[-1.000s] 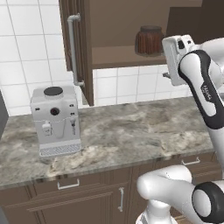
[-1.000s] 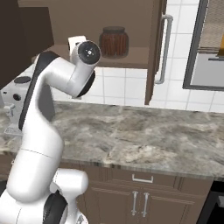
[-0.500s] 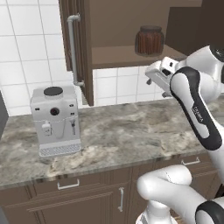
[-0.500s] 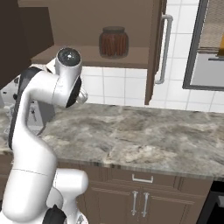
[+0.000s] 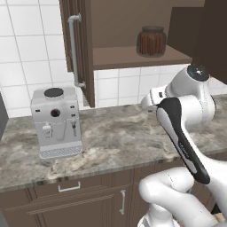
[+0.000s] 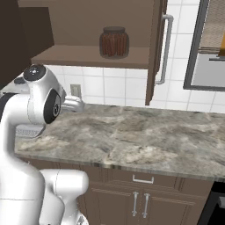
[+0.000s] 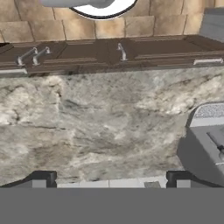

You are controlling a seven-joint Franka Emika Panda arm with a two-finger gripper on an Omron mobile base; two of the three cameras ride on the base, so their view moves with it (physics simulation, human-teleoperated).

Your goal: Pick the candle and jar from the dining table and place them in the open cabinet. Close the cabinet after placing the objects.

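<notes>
Up at 12 o'clock on the shelf of the dark brown wooden wall cabinet [image 5: 133,57]: squat reddish-brown ribbed jar with a dark lid [image 5: 151,41], upright and standing free. Was right beside that jar a second ago with the two-finger gripper [image 7: 111,177], now pulled back and dipped down, staring at the grey-brown veined marble counter [image 5: 119,137], boxy silver coffee machine [image 5: 55,122] off at 4 o'clock in the hand view. Fingers [image 7: 43,177] spread wide, nothing between them. So, jar half looks done. Still got the candle to fetch, judging by a shelf holding just the jar, plus the panelled door with the long silver bar handle [image 5: 75,48] at 10 o'clock hanging open, so no closing yet.
</notes>
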